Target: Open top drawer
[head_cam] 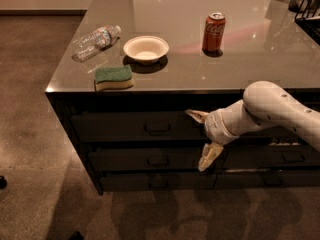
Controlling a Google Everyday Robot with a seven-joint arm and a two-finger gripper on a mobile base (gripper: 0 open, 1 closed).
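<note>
The top drawer [120,126] is a wide dark front just under the counter's edge, with a small dark loop handle [157,128] at its centre. It looks shut, flush with the fronts below. My gripper [202,139] is in front of the drawer stack, to the right of the handle and apart from it. Its two pale fingers are spread wide, one [196,116] at the top drawer's height, the other [209,156] down by the second drawer. It holds nothing. My white arm [270,111] comes in from the right.
On the glossy counter [235,64] sit a green sponge [113,77], a white bowl [146,48], a lying plastic bottle [95,41] and a red soda can [213,32]. Shallower drawers [145,160] lie below; a neighbouring stack [290,156] is behind my arm. Brown floor lies left and in front.
</note>
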